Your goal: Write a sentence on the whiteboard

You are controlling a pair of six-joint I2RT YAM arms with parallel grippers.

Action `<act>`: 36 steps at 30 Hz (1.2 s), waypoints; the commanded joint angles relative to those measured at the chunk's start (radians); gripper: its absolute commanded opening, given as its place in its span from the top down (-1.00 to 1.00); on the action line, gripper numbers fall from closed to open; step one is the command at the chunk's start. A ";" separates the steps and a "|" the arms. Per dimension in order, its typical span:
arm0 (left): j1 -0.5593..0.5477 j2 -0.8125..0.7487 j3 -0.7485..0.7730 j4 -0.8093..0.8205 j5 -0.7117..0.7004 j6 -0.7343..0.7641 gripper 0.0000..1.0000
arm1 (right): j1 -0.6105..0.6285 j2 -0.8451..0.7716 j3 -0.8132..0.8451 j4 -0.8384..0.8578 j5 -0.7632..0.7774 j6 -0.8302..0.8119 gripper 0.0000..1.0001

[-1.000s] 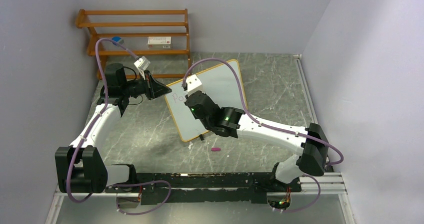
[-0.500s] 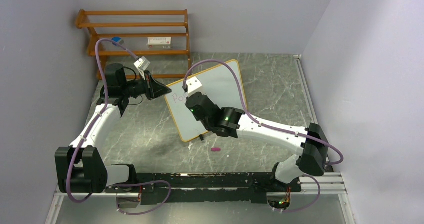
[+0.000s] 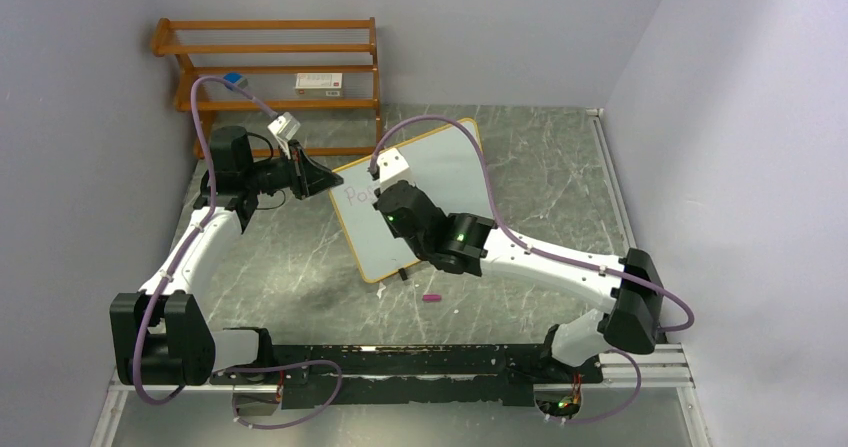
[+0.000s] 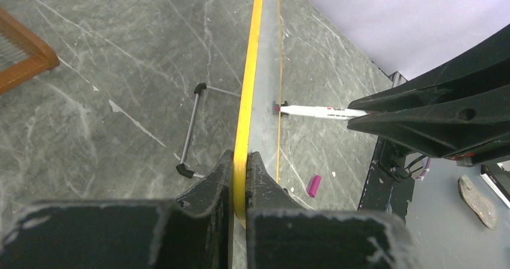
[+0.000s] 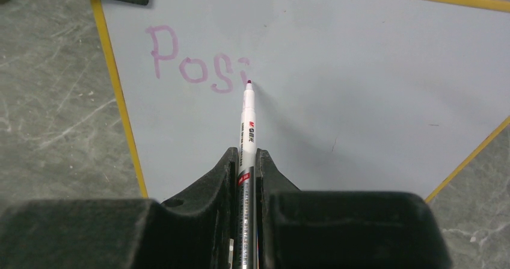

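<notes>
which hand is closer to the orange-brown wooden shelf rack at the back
Left. The left hand clamps the yellow-framed whiteboard by its edge toward the orange-brown wooden shelf rack; the right hand holds a white marker at the board's face, farther from it.

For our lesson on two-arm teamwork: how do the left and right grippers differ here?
The left gripper clamps the yellow edge of the whiteboard; the right gripper clamps a marker. The left gripper meets the board edge-on; the right gripper faces its writing side, marker tip at the purple letters. Both are shut on something.
</notes>
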 commanded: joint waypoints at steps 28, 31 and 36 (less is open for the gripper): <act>-0.010 0.010 0.013 -0.037 -0.033 0.085 0.90 | -0.066 -0.049 -0.062 0.110 -0.069 -0.013 1.00; -0.010 0.012 0.012 -0.034 -0.031 0.083 0.90 | -0.066 -0.050 -0.060 0.115 -0.083 -0.012 1.00; -0.009 0.009 0.012 -0.035 -0.032 0.085 0.90 | -0.067 -0.034 -0.053 0.113 -0.081 -0.013 1.00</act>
